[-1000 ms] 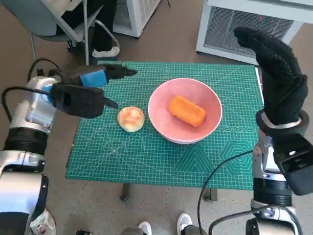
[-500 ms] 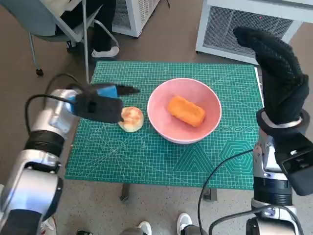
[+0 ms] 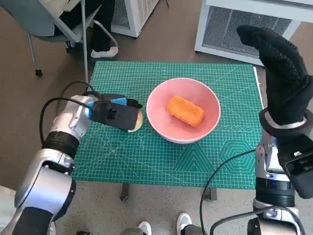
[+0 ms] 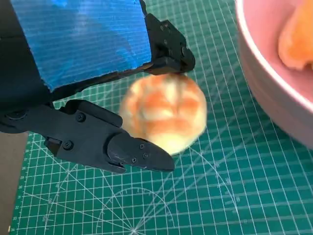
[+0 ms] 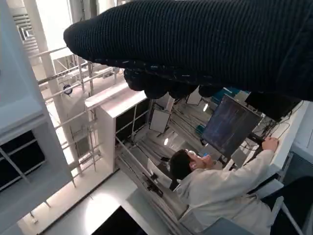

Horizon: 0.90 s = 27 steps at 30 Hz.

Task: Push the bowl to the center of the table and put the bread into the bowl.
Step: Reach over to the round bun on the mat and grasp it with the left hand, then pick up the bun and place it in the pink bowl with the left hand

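Note:
A pink bowl (image 3: 161, 125) stands near the middle of the green cutting mat (image 3: 161, 161), and an orange loaf of bread (image 3: 186, 110) lies inside it. Just to its left is a round pale bun (image 3: 139, 122), mostly covered by my left hand (image 3: 116, 114). In the left wrist view the bun (image 4: 164, 115) looks blurred between the black fingers (image 4: 112, 144), one finger touching its top, with the bowl's rim (image 4: 264, 83) close beside it. My right hand (image 3: 283, 73) is raised above the table's right edge and holds nothing.
White slatted units (image 3: 234, 24) stand behind the table, with a chair (image 3: 58, 24) and a person's legs at the far left. Shoes (image 3: 183, 223) show at the near edge. A black cable (image 3: 220, 169) crosses the mat's near right corner.
My left hand has come down until its fingers reach around the bun. The bowl, the loaf and the right hand have stayed put.

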### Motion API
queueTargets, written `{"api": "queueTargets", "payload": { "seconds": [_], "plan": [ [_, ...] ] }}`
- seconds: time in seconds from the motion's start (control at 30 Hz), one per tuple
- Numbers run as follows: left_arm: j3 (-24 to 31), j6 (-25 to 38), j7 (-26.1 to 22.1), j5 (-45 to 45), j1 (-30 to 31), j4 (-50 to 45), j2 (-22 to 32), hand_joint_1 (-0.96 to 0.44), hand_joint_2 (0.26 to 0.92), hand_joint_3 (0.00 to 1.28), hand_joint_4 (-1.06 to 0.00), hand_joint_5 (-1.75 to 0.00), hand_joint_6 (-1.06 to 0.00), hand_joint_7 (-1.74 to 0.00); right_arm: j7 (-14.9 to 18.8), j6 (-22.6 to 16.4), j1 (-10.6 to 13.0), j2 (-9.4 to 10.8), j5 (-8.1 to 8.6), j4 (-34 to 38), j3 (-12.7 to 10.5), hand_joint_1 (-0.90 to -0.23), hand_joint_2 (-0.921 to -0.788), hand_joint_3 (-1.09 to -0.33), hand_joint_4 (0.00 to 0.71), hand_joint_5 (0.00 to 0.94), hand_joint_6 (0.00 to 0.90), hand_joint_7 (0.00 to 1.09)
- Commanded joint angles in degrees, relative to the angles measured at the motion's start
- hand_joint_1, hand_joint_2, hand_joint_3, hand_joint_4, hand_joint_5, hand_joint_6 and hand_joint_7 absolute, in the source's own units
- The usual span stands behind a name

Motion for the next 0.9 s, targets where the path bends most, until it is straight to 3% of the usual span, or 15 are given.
{"api": "queueTargets", "payload": {
  "seconds": [0.03, 0.13, 0.17, 0.27, 0.37, 0.7, 0.9],
  "plan": [
    [-0.7, -1.8, -0.3, 0.3, 0.5, 0.9, -0.4, -0.23, 0.856, 0.0, -0.6, -0.13, -0.6, -0.18, -0.7, 0.8, 1.6, -0.2, -1.19, -0.7, -0.1, -0.598, -0.921, -0.75, 0.295, 0.0, 0.001, 0.61],
    [-0.5, -4.1, 0.7, 0.1, 0.9, 0.7, 0.3, -0.15, 0.865, 0.0, -0.71, -0.2, -0.67, -0.33, -1.1, 0.8, 1.8, -0.1, -1.57, -1.0, -0.1, -0.598, -0.921, -0.75, 0.295, 0.0, 0.001, 0.61],
    [-0.3, -4.8, 1.0, 0.0, 0.9, 0.7, 0.6, -0.09, 0.885, 0.03, -0.68, -0.54, -0.66, -0.65, -1.2, 0.8, 1.9, -0.1, -1.67, -1.1, -0.1, -0.599, -0.921, -0.75, 0.295, 0.0, 0.001, 0.61],
    [0.5, -6.8, 1.8, -0.6, 0.2, 0.5, 1.7, -0.03, 0.909, 0.07, -0.65, -0.95, -0.63, -1.04, -1.4, 0.8, 2.1, -0.1, -1.8, -1.2, -0.2, -0.6, -0.921, -0.75, 0.295, 0.0, 0.001, 0.61],
    [2.4, -8.0, 1.7, -2.1, -0.9, 0.4, 3.0, -0.01, 0.917, 0.05, -0.69, -1.05, -0.65, -1.14, -1.5, 0.8, 2.2, -0.1, -1.88, -1.3, -0.2, -0.6, -0.921, -0.75, 0.295, 0.001, 0.001, 0.61],
    [12.5, -11.7, -1.9, -12.3, -6.7, -3.8, 7.7, 0.0, 0.92, 0.04, -0.72, -1.09, -0.65, -1.18, -1.7, 0.9, 2.5, 0.0, -1.86, -1.4, -0.4, -0.6, -0.921, -0.75, 0.295, 0.001, 0.0, 0.61],
    [16.5, -12.7, 1.2, -15.1, -9.3, -10.7, 8.8, 0.0, 0.92, 0.03, -0.74, -1.05, -0.67, -1.19, -1.7, 0.8, 2.6, 0.1, -1.54, -1.2, -0.5, -0.601, -0.921, -0.748, 0.295, 0.0, 0.0, 0.61]
  ]
}}
